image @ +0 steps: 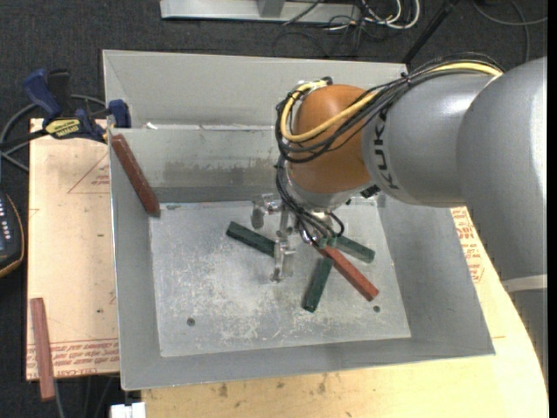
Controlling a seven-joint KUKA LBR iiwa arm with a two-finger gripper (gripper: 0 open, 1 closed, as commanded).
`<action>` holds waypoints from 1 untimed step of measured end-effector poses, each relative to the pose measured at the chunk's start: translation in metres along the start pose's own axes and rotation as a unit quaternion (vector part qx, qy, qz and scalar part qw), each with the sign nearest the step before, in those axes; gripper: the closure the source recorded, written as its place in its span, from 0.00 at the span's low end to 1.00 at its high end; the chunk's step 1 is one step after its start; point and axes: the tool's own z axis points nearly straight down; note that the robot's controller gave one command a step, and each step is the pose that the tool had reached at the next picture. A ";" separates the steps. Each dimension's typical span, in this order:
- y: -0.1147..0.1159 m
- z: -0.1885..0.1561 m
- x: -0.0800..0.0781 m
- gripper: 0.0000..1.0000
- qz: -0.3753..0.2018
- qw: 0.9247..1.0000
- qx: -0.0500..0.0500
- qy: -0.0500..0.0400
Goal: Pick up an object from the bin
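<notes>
low over the middle of the grey metal bin [130, 320]: two-finger gripper [278, 266], spread or pressed together impossible to tell. just beside it, toward the left wall, dark green flat stick [246, 236]; toward the right wall, red-brown flat stick [352, 275].

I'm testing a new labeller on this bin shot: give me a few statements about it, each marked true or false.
1. A brown stick leans against the left wall of the bin. True.
2. The pincer is over the bin's near left corner. False: it is near the middle, beside a dark green stick.
3. A red stick lies to the right of the pincer. True.
4. A yellow ball lies in the bin. False: the loose things are sticks.
</notes>
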 end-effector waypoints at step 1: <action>-0.001 0.001 -0.003 0.00 0.050 0.999 0.000 0.002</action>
